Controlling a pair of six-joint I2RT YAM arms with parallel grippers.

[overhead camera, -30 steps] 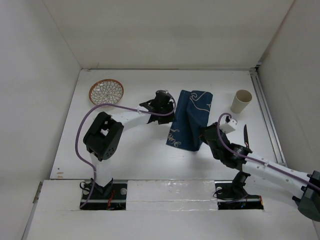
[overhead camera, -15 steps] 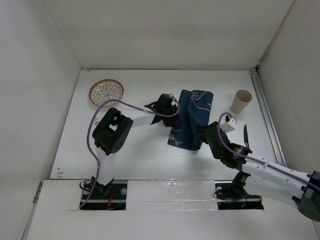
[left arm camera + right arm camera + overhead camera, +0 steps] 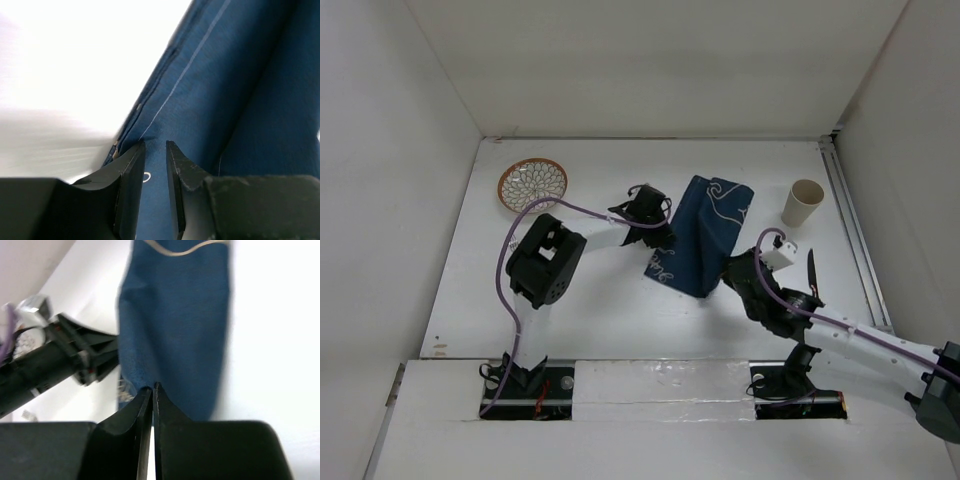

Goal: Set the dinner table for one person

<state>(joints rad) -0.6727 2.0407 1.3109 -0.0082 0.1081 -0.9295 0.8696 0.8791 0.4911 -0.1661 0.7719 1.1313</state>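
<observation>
The white dinner table [image 3: 590, 310] fills the top view. A dark blue cloth mat [image 3: 707, 228] with pale curly stitching lies bunched and folded at its middle. My left gripper [image 3: 661, 231] is at the mat's left edge; in the left wrist view [image 3: 155, 146] its jaws stand narrowly apart with blue cloth [image 3: 225, 90] between them. My right gripper [image 3: 728, 268] is at the mat's near right corner; in the right wrist view [image 3: 152, 388] its jaws are pressed together on the cloth's [image 3: 175, 315] near edge.
A patterned round plate [image 3: 533, 184] sits at the back left. A beige cup [image 3: 804, 203] stands at the back right. A thin black utensil [image 3: 812, 272] lies behind my right arm. White walls close in the table on three sides.
The mat has shifted: its near corner moved left and it now lies more slanted. The left arm's elbow swung right between the first two frames. The right gripper edged slightly toward me.
</observation>
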